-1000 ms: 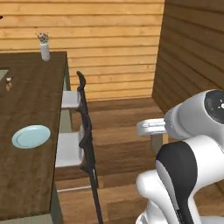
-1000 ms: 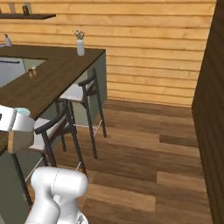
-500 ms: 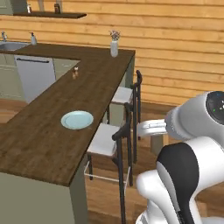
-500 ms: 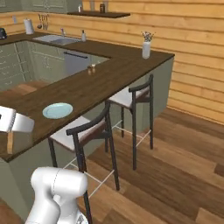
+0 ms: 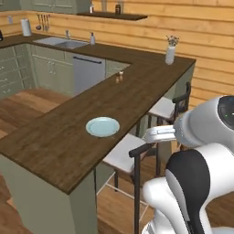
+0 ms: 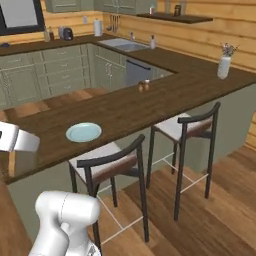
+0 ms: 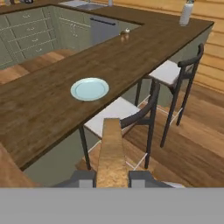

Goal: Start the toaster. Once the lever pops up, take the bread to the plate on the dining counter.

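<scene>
Fingers clamping golden-brown square toast slice edge-on, well short of round pale bluish-white plate sitting on dark brown wood-grain tabltop above black-backed stools.

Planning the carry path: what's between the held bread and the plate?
In the hand view, bare counter and a stool's white seat lie between the bread and plate.
</scene>
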